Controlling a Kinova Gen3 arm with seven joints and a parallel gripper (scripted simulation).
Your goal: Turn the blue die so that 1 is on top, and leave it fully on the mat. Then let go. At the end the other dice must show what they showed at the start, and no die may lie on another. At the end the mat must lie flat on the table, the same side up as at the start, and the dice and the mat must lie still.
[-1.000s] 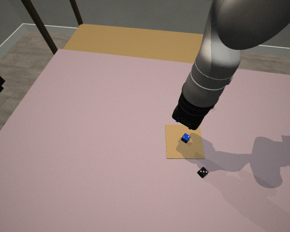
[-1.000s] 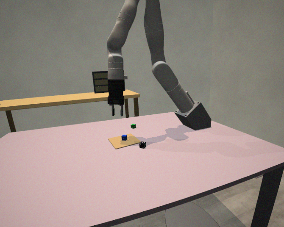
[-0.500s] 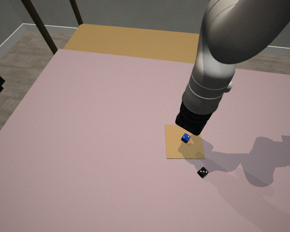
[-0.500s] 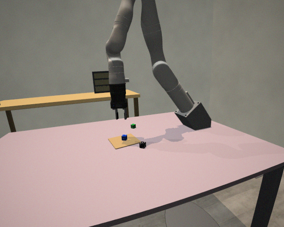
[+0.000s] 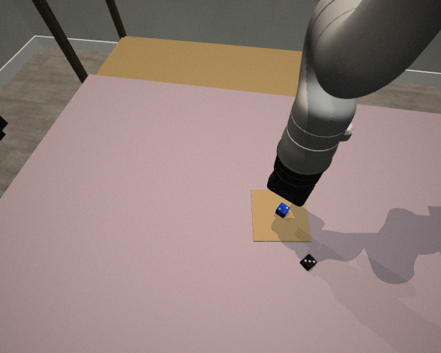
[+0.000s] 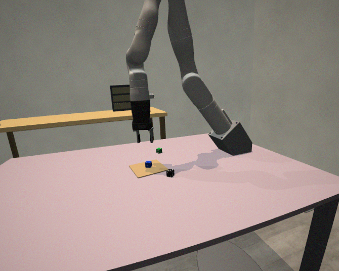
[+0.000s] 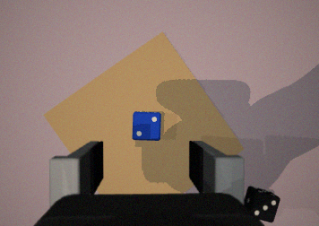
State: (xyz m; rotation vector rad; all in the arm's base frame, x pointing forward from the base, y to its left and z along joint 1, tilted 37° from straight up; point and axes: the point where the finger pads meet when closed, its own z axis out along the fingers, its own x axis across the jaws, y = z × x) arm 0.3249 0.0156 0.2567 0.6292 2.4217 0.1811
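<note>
A pink tabletop spreads out before a plain grey wall, and on it the small blue cube-shaped die sits on the thin square tan mat, inside its edges, with 2 white pips on top. Above the mat, the black 2-finger gripper points down, its jaws spread wide with nothing between them. Farther out, the black cube-shaped die lies just beside the mat, 3 pips up, and the green cube-shaped die lies off the mat on its other side, its top number too small to read
</note>
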